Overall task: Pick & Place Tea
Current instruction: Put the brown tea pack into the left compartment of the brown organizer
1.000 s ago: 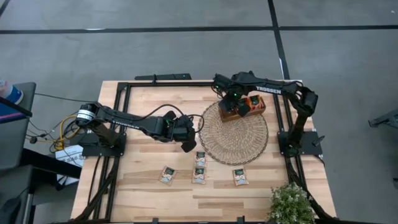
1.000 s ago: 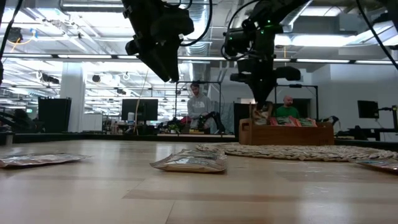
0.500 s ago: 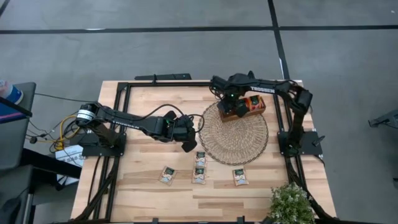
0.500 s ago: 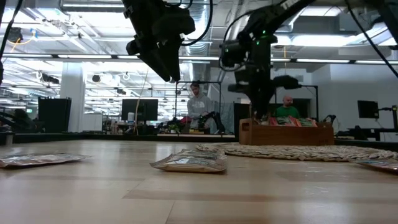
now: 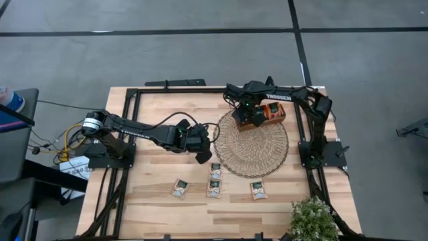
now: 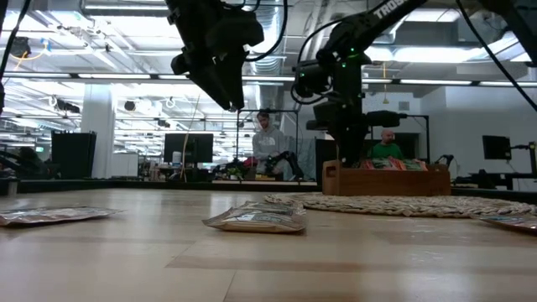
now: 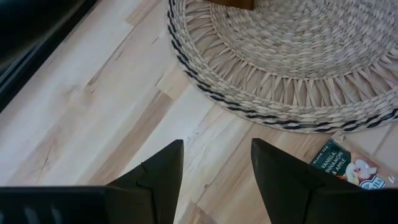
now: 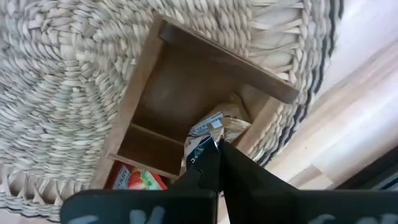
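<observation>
Hovering above tray (image 8: 186, 93) corner, right gripper (image 8: 216, 144).

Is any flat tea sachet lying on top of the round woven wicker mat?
No: the loose sachets lie on the bare wooden table, outside the mat.

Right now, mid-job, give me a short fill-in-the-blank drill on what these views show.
1. The oblong wooden tray sits on the round woven wicker ____.
2. The right gripper, jaws ____, hangs over that tray.
3. The left gripper, jaws open, holds ____.
4. Loose flat tea sachets on the bare tabletop: ____.

Missing: mat; shut; nothing; four
</observation>
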Robot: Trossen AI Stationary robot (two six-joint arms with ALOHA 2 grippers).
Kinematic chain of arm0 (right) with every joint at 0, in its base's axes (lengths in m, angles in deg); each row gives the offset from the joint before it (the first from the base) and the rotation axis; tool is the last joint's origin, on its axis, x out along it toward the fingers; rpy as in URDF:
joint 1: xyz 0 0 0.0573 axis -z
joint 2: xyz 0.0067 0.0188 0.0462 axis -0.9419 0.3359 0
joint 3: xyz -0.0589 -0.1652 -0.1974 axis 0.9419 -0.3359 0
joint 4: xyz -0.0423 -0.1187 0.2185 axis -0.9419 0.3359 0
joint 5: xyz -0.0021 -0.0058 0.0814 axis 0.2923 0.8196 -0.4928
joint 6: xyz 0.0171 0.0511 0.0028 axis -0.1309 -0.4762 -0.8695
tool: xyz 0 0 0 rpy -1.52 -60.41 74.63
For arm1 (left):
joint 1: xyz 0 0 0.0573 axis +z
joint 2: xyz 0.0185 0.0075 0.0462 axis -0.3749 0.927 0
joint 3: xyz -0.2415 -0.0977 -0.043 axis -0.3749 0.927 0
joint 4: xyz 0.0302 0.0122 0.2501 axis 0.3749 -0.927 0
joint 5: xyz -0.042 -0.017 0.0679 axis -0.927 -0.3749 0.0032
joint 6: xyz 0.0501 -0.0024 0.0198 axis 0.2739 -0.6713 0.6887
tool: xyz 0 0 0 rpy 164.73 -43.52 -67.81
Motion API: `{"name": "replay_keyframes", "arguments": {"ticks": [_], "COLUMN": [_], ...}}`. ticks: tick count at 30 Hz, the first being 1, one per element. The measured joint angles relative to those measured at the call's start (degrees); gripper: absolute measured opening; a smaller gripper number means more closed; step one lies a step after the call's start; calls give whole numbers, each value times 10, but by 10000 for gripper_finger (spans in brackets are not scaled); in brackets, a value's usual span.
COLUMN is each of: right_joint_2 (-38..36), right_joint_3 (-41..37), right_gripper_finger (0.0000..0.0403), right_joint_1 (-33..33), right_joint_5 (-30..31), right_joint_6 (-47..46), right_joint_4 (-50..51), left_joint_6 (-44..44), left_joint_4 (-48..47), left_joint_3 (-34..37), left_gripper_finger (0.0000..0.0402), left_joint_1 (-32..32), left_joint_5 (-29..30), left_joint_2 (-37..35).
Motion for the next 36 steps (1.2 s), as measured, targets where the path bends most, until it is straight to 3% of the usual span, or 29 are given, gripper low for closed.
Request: {"name": "replay_keyframes", "arguments": {"ticks": [10, 25, 32, 36], "right_joint_2": [0, 0, -3, -17], "right_joint_3": [0, 31, 31, 32], "right_gripper_finger": [10, 119, 145, 144], "right_joint_1": [-9, -7, -7, -8], "right_joint_5": [33, 52, 169, 181], "right_joint_6": [-27, -50, -81, -84], "right_joint_4": [-1, 0, -29, -27], "left_joint_6": [17, 27, 27, 27], "left_joint_4": [20, 20, 20, 20], "left_joint_3": [0, 0, 0, 0], "left_gripper_finger": [182, 182, 182, 182], "left_joint_1": [0, 0, 0, 0], "left_joint_5": [-3, -4, -4, -4], "left_joint_2": [0, 0, 0, 0]}}
